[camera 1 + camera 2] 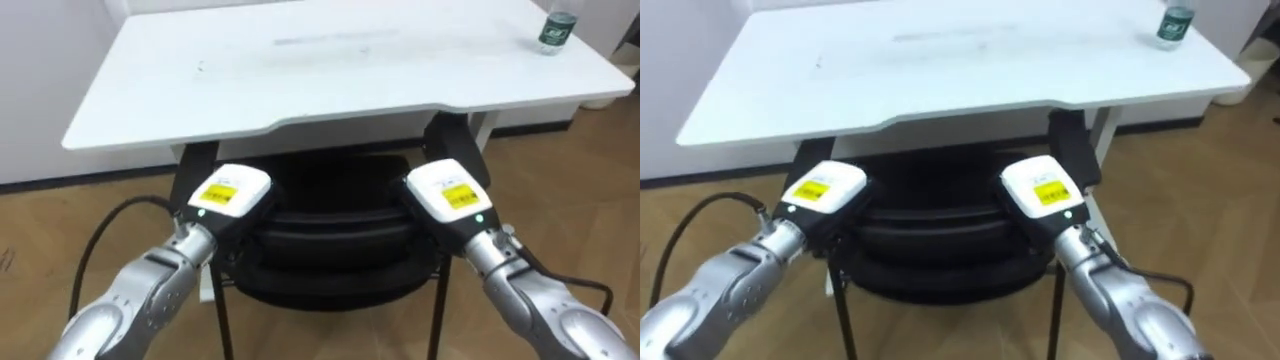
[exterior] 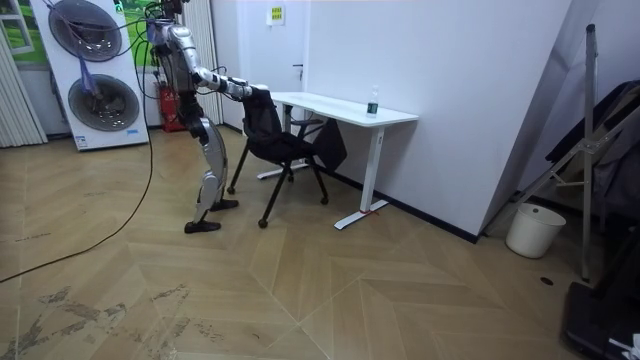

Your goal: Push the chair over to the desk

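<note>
Your black chair stands at the white desk's near edge, backrest toward you. Both of your hands are on the backrest's top, the left hand and the right hand well apart. The fingers are hidden behind it, so you cannot tell whether they grip. 1 green bottle stands on the desk's far right corner.

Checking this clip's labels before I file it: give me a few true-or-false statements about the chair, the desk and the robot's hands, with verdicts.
1. The left hand and the right hand are both at the top of the chair back. True.
2. The chair lies tipped over on the floor. False: it stands upright, its seat partly under the desk.
3. The desk is bare. False: a bottle stands near its far right corner.
4. The robot stands behind the chair. True.
</note>
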